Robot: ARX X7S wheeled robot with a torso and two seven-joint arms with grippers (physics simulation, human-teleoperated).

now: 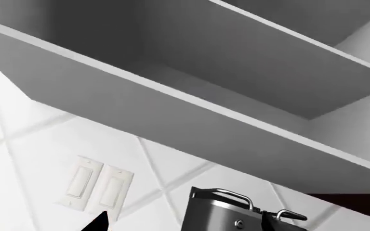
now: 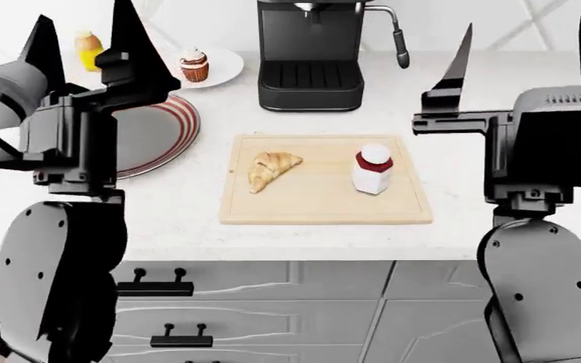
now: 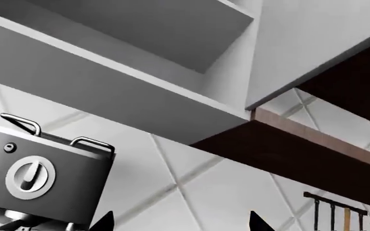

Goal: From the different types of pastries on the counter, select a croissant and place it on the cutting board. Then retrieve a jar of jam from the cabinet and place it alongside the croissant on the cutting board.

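Observation:
In the head view the golden-brown croissant lies on the left half of the pale wooden cutting board. The jar of jam, white lid and red body with a white label, stands upright on the board's right half, apart from the croissant. The cupcake sits on a small white plate at the back left of the white counter. My left gripper is raised at the left, fingers pointing up, open and empty. My right gripper is raised at the right, open and empty. Both wrist views look up at the wall and cabinets.
A black espresso machine stands behind the board; it also shows in the left wrist view and the right wrist view. A red-striped grey plate lies left of the board. A yellow bottle stands at the back left. Open upper cabinets hang overhead.

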